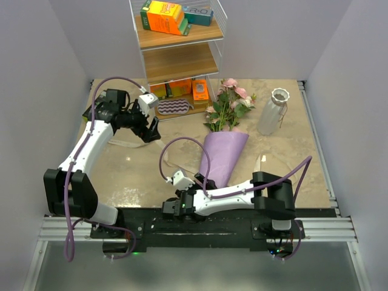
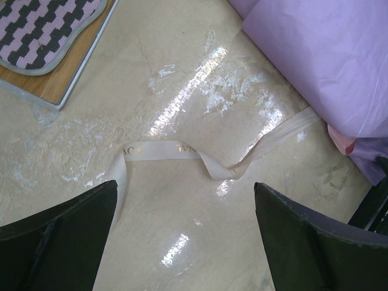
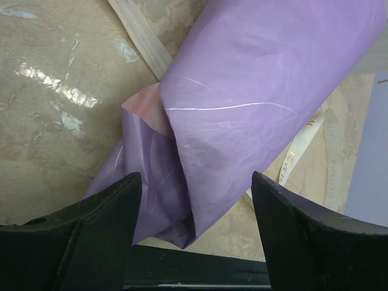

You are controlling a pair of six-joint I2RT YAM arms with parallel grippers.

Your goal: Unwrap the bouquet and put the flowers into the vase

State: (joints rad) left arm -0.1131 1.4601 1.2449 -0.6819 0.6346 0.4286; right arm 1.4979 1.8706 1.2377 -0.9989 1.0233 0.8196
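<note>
The bouquet lies on the table, a lavender paper cone with its tip toward the arms. The flowers, pink roses on green stems, stick out of its far end. The white ribbed vase stands upright to their right. A loose cream ribbon snakes across the table from under the purple paper. My left gripper hovers open above that ribbon, holding nothing. My right gripper is open, its jaws either side of the cone's tip, where pink lining peeks out.
A wire shelf rack with orange and green boxes stands at the back. A purple zigzag mat lies on its wooden base. The black rail carrying the arm bases runs just below the cone's tip. Grey walls close in both sides.
</note>
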